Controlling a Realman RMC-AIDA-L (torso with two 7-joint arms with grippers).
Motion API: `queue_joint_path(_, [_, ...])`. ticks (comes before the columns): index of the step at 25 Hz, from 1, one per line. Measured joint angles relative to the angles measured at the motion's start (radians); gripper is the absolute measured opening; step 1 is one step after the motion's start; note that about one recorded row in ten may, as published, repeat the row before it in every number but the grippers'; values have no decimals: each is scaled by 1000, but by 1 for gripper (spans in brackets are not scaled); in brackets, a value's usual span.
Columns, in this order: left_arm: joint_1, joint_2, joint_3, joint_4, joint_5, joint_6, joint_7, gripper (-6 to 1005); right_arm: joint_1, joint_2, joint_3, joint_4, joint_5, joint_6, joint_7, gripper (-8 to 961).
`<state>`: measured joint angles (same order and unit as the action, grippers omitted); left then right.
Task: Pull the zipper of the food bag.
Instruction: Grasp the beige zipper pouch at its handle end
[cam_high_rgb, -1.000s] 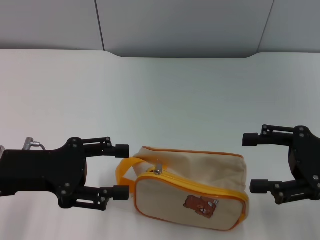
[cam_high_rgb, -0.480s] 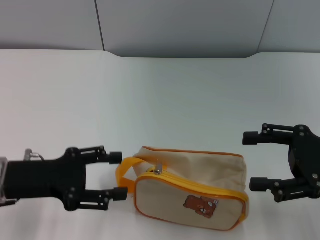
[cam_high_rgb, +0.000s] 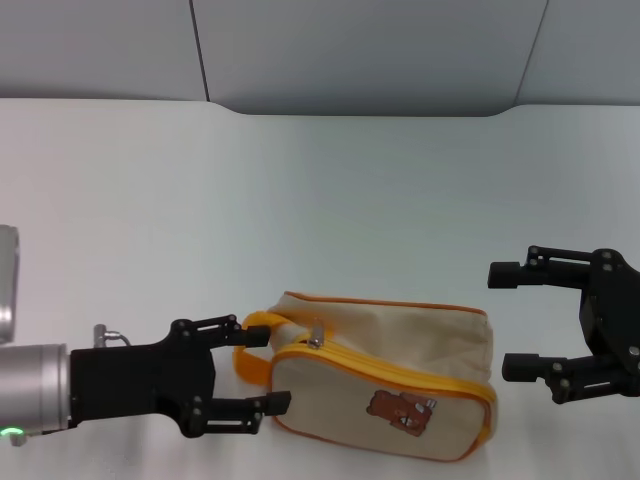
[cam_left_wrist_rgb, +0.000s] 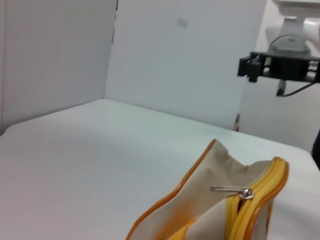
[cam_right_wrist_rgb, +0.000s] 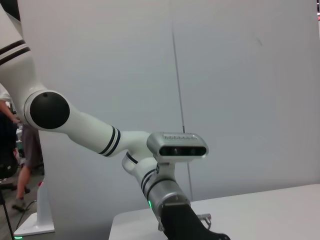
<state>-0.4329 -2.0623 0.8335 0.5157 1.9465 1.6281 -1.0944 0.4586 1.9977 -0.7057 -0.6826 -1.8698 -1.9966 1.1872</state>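
My left claw (cam_high_rgb: 262, 370), fingers spread wide, has dropped and slid forward to straddle the handle (cam_high_rgb: 252, 345) end of the food bag (cam_high_rgb: 385, 385), the zipper (cam_high_rgb: 316, 335) tab just beyond my fingertips, ready for bracing, while my right claw (cam_high_rgb: 512, 320) hangs open.

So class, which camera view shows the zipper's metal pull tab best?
The left wrist view: the zipper pull tab fills more of the picture, seen side-on. In the head view it is a small silver speck. The right wrist view misses it.
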Motion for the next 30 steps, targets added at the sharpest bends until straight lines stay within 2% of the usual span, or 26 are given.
queue_joint_path(6, [-25, -6, 1, -63, 4, -24, 45, 695, 0, 1, 2, 0, 0, 0, 1, 832])
queue_joint_path(14, [-41, -10, -6, -86, -2, -52, 51, 651, -7, 1, 6, 0, 0, 2, 2, 833])
queue_joint_path(19, [-56, -11, -8, -116, -3, -55, 53, 406, -9, 1, 12, 0, 0, 2, 2, 833])
queue_joint_path(25, [-68, -12, -8, -127, -4, -62, 52, 202, -9, 1, 15, 6, 0, 8, 2, 833])
queue_joint_path(30, [-73, -12, -9, -128, -48, -67, 52, 128, -5, 1, 58, 17, 0, 10, 29, 832])
